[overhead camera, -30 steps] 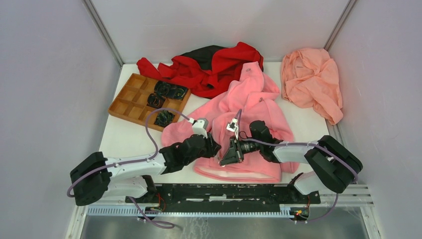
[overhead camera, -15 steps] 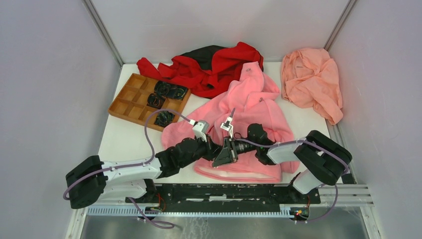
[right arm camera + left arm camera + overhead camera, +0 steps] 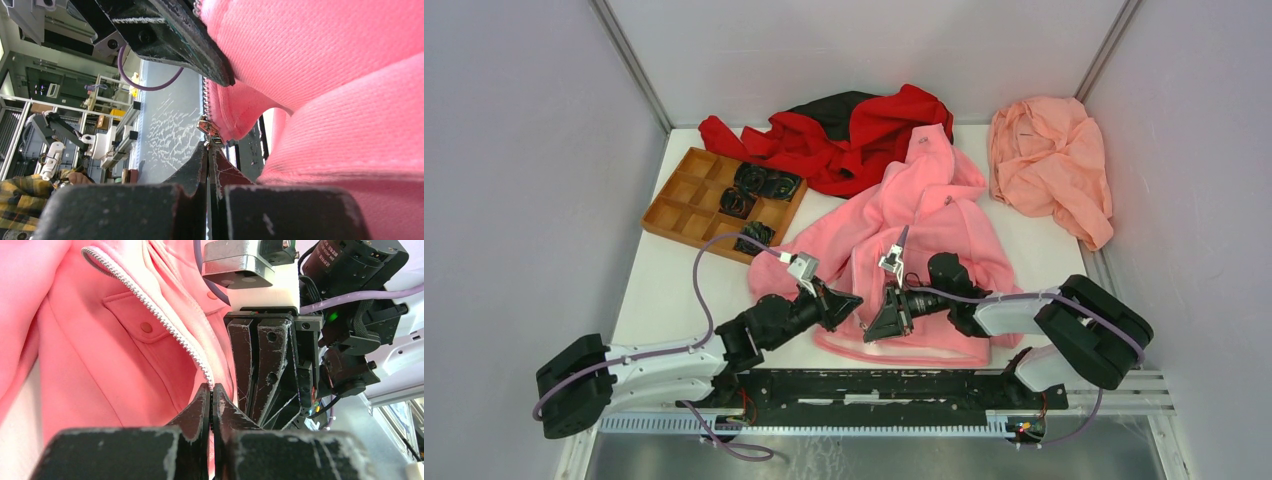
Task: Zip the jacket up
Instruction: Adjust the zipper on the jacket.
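Overhead, mid-frame: pink jacket [image 3: 929,215] spread on the table, front unzipped. Left gripper [image 3: 854,303] and right gripper [image 3: 872,322] meeting at its near hem. Upper left: wooden compartment tray [image 3: 686,205] with black coiled items [image 3: 764,182] in several cells, other cells bare.

Left wrist view: jaws pinched shut on the jacket's zipper end, zipper teeth [image 3: 150,310] running unjoined toward upper left.

Right wrist view: jaws closed just under the metal slider [image 3: 210,127], seemingly gripping it.

Judged barely begun; joining the halves and drawing the slider up left to do.

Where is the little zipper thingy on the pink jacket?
In the right wrist view, the zipper pull hangs at the jacket's bottom corner, pinched in the tips of the right end effector.
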Action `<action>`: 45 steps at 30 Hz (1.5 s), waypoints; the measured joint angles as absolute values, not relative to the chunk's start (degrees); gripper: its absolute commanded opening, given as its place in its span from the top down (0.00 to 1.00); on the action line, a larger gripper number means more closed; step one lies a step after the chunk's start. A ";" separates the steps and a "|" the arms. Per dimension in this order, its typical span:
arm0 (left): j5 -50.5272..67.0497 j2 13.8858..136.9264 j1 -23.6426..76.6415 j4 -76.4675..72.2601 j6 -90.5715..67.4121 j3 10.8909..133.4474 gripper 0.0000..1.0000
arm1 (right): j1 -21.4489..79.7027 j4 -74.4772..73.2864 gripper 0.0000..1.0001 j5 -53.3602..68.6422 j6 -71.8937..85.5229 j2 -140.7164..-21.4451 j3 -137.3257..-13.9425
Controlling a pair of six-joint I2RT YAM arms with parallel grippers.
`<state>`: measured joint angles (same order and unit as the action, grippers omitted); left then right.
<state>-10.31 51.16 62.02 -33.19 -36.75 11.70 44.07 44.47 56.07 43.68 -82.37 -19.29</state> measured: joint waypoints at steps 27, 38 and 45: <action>-5.37 53.87 61.98 -46.61 -28.01 9.43 0.98 | 46.41 39.97 1.00 59.59 40.56 -82.11 -22.61; -5.32 49.23 62.37 -49.91 -24.77 6.13 0.98 | 45.56 39.90 0.98 57.91 38.30 -80.71 -22.04; -5.26 49.25 62.37 -51.16 -24.73 5.63 0.98 | 45.58 40.42 0.95 58.24 38.44 -80.68 -22.04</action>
